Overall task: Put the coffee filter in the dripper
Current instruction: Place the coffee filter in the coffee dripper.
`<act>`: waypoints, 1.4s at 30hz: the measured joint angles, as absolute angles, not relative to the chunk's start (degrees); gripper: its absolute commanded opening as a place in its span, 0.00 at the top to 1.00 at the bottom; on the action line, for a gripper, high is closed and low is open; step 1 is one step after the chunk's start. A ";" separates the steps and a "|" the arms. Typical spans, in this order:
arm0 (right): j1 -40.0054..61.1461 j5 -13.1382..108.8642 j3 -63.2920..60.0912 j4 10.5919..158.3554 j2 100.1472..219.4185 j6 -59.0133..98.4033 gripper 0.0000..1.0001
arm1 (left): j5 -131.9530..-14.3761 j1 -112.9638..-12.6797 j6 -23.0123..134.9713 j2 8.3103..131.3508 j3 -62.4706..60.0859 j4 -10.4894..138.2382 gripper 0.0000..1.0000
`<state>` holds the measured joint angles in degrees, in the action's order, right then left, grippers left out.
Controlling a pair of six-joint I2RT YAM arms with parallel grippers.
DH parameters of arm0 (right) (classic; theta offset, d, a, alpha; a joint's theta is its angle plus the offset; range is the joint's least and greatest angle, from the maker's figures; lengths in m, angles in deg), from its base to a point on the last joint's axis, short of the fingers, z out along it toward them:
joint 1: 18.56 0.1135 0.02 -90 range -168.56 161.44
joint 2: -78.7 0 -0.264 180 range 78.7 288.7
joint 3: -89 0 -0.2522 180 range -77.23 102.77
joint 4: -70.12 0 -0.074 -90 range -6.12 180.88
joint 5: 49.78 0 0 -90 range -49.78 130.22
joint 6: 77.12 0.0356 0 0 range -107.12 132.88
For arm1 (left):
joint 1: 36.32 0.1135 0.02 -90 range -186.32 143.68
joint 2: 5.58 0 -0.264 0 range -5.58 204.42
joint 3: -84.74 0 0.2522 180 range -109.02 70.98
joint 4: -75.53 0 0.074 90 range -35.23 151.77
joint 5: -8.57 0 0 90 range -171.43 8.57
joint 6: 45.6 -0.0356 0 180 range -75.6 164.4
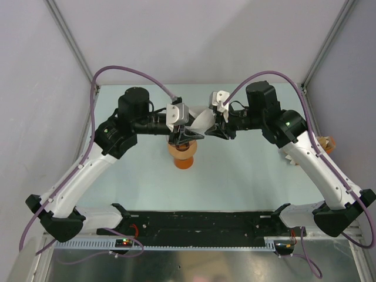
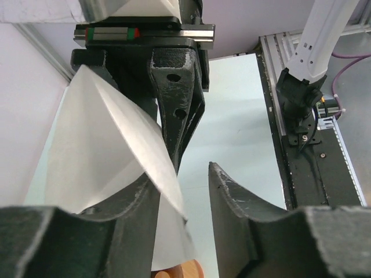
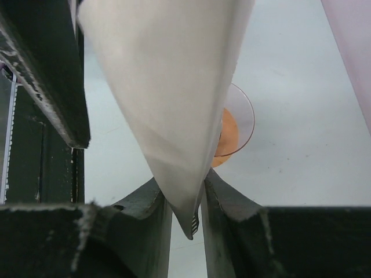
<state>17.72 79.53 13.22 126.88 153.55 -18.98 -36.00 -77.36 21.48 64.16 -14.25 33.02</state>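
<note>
The coffee filter (image 1: 201, 121) is a white paper cone hanging between the two grippers, just above the dripper (image 1: 182, 154). In the right wrist view my right gripper (image 3: 186, 196) is partly open around the filter's (image 3: 168, 87) pointed tip. The clear dripper (image 3: 239, 124) with its orange base shows behind the paper. In the left wrist view my left gripper (image 2: 184, 174) stands open. The filter (image 2: 110, 150) drapes over its left finger (image 2: 116, 226), with a gap to the right finger (image 2: 243, 214). The dripper's orange base (image 2: 186, 271) peeks out below.
A tan-and-white stack of paper fans (image 1: 324, 143) lies at the table's right edge, behind the right arm. A black rail (image 1: 200, 226) runs along the near edge between the arm bases. White walls and metal posts close in the back and sides.
</note>
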 measured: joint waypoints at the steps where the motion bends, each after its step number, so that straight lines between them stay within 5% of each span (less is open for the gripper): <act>1: 17.72 79.53 13.22 126.95 153.55 -18.95 0.72 | -36.17 -77.36 21.50 64.03 -14.25 33.06 0.55; 6: 17.72 79.75 13.26 127.08 153.55 -18.74 0.74 | -36.43 -77.73 21.33 63.85 -14.25 33.32 0.59; 11: 17.50 81.08 13.99 127.36 153.86 -17.25 0.84 | -37.61 -78.71 20.26 63.85 -14.25 33.37 0.91; 14: 16.53 83.14 14.12 127.36 153.86 -15.35 0.69 | -38.44 -78.82 20.06 63.85 -14.23 33.48 0.99; 19: 13.08 86.59 14.18 127.93 153.68 -13.75 0.47 | -39.52 -78.76 21.09 63.85 -14.23 33.59 1.00; 29: 9.02 95.64 14.73 124.85 148.61 -4.33 0.39 | -38.99 -77.49 22.01 64.01 -14.19 33.24 1.00; 42: 6.55 100.75 14.03 107.19 151.21 16.37 0.58 | -35.71 -77.42 22.53 65.69 -14.19 32.89 1.00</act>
<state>6.55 100.75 14.03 107.19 151.21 16.37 -35.71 -77.42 22.53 65.69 -14.19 32.89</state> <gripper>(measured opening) 0.485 0.011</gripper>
